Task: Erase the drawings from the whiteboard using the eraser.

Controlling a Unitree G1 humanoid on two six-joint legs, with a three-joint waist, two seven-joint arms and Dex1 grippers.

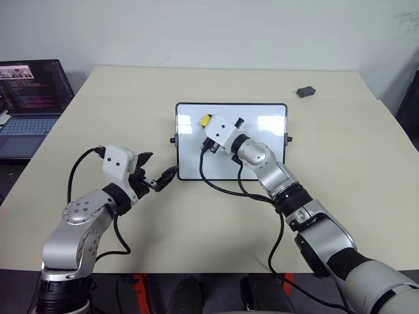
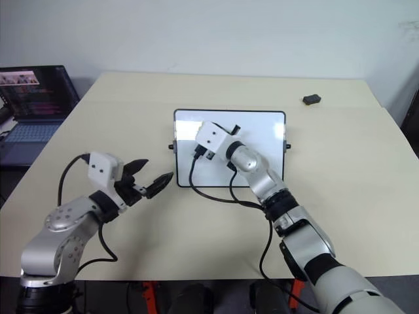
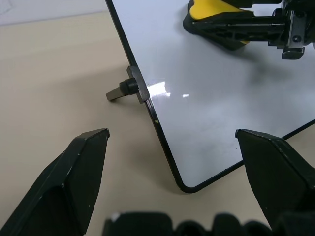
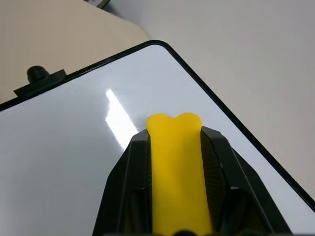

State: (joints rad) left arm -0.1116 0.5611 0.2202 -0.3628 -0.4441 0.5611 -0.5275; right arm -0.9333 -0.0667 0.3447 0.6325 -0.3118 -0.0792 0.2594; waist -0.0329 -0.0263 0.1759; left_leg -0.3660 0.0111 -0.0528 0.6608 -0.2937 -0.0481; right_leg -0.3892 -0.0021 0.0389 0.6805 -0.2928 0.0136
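Gripping eraser (image 4: 174, 167) over whiteboard (image 1: 262, 116), right gripper (image 1: 206, 122)

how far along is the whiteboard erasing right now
Mostly done by the look of it: the visible whiteboard surface shows no drawings. In hand: the right tool is shut on the yellow eraser over the board's far-left area. The left tool is open beside the near-left corner. Left: checking the part hidden under the arm.
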